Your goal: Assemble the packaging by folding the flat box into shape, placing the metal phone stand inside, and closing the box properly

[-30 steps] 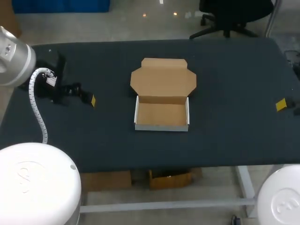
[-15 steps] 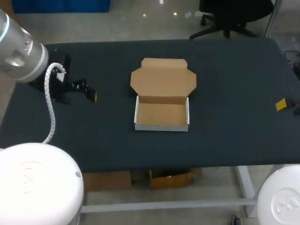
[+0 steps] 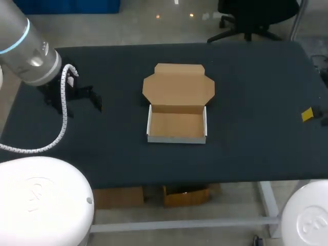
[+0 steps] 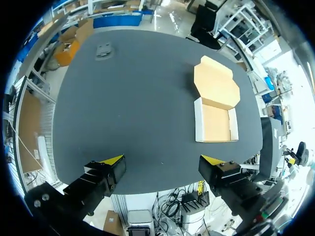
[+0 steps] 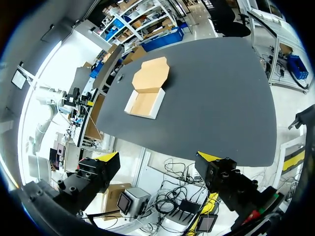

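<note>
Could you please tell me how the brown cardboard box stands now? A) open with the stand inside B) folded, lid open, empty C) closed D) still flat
B: the brown cardboard box has raised walls, its lid lies open behind it, and its floor is bare.

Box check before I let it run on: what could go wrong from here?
The box stands unheld, its lid laid open behind it; a push on the lid may slide it rather than close it.
The small grey thing at the far corner of the table, likely the stand, lies apart from the box; the open, empty left hand must carry it across and might drop it.
</note>
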{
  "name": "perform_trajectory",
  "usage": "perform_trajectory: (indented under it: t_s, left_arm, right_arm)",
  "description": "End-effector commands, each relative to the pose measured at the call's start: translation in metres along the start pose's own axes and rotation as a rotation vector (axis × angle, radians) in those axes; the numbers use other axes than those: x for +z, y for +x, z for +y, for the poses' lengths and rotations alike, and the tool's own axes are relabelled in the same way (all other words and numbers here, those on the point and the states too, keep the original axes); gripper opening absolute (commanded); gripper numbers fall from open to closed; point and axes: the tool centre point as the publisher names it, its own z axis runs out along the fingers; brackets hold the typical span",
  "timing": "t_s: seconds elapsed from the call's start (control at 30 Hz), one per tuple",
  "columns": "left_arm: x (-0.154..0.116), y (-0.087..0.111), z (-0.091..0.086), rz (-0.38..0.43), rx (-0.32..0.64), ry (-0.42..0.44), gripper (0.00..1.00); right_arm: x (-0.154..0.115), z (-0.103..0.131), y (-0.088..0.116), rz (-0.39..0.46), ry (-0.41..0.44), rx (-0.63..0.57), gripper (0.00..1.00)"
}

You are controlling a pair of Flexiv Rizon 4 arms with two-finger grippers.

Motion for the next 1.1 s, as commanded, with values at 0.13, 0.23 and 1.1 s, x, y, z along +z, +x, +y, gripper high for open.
perform_trajectory:
  t_s: [0.13, 0.23, 1.1]
  left_arm:
    - [0.028, -0.013, -0.025, -0.024, -0.057, -0.112, 1.00]
    - [0.033, -0.018, -0.029, -0.040, -0.071, -0.125, 1.00]
    - [0.085, -0.067, -0.064, -0.078, -0.187, -0.230, 1.00]
  right_arm:
    - [-0.002, 0.000, 0.001, 0.001, 0.002, 0.000, 1.00]
    - [-0.002, 0.000, 0.001, 0.001, 0.002, 0.000, 1.00]
    - [-0.002, 0.000, 0.001, 0.001, 0.002, 0.000, 1.00]
